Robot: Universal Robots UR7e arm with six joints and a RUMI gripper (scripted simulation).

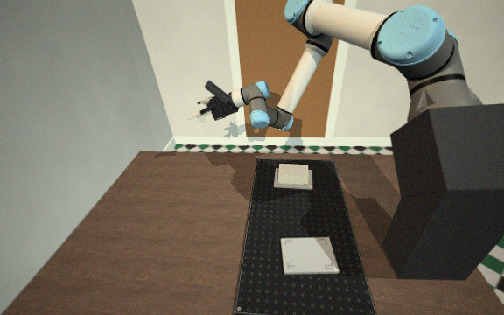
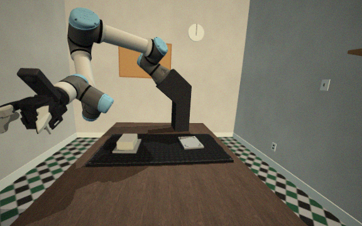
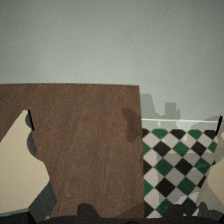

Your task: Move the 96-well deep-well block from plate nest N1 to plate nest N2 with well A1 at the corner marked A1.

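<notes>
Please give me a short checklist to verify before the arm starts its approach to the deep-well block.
1. Gripper is open and holds nothing: ok.
2. Deep-well block sits in its nest, untouched: ok.
3. The other nest is free, with locators at its corners: ok.
4. Gripper is above the block: not ok; it hangs off to the side, beyond the table edge.
5. Position of the block's cut corner: cannot tell at this size.
6. A1 mark on the free nest: cannot tell.

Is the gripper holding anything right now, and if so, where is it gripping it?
Nothing is held. The gripper is open in mid-air, away from the table, and the deep-well block sits in its nest.
</notes>
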